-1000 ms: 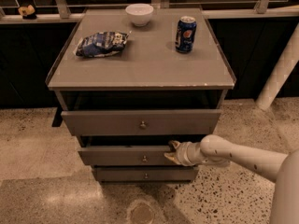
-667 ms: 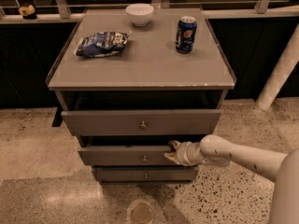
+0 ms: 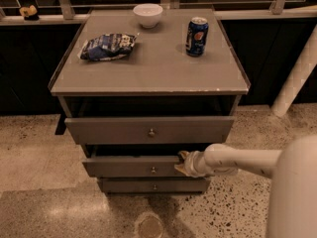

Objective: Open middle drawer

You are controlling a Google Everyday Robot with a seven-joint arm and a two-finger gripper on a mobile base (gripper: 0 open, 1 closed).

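Observation:
The middle drawer (image 3: 129, 166) is a grey flat front with a small round knob (image 3: 153, 170), set between a taller top drawer (image 3: 109, 130) and a thin bottom drawer (image 3: 129, 185). It stands out slightly from the cabinet, with a dark gap above its front. My gripper (image 3: 183, 163) is at the upper right part of the middle drawer's front, right of the knob, touching the front's top edge. My pale arm (image 3: 237, 160) reaches in from the right.
The middle drawer is pulled out further than the top one. On the cabinet top (image 3: 158, 68) lie a blue chip bag (image 3: 107, 46), a white bowl (image 3: 147, 14) and a blue soda can (image 3: 197, 36). A white post (image 3: 296, 73) stands at the right on speckled floor.

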